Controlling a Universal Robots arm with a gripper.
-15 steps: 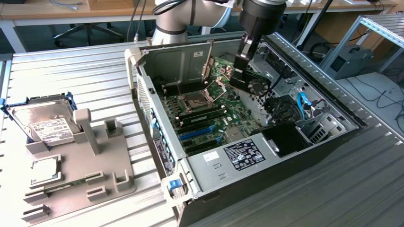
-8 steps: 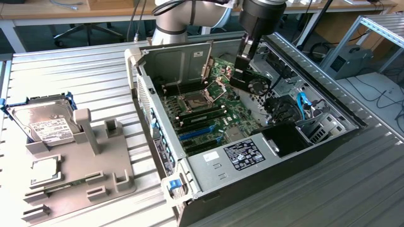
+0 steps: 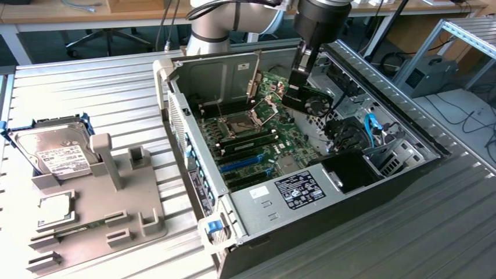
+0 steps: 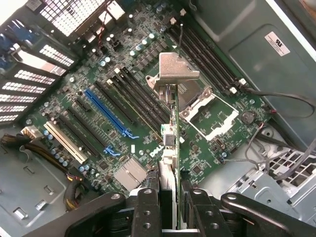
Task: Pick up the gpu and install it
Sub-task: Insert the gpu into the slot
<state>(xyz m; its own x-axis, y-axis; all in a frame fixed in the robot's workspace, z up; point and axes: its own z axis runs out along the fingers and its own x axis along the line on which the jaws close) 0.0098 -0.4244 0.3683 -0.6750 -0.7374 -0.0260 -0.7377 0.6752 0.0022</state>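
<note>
Holding the gpu (image 3: 308, 100) edge-up inside the open computer case (image 3: 180, 125). Gripper (image 3: 301, 78) comes in from above, fingers (image 4: 148, 202) pinching the card across its thin faces. Jaws partly closed on it, not spread.

Wrist view: gpu (image 4: 172, 133) seen edge-on between the gripper (image 4: 170, 195) pads, silver bracket (image 4: 175, 71) at the far end, pointing down toward the board.

Card hangs above the motherboard (image 3: 268, 139), toward the far side of the case, over the area by the CPU socket (image 4: 207, 111). Not seated in any slot. The blue expansion slot (image 4: 106, 111) and the black ones next to it sit off to one side of the card.

Exterior view's left: grey fixture tray (image 3: 116, 203) on the table, hard drive (image 3: 58, 151) standing in it, well apart from the case. Power supply (image 3: 298, 189) at the case's near end.
</note>
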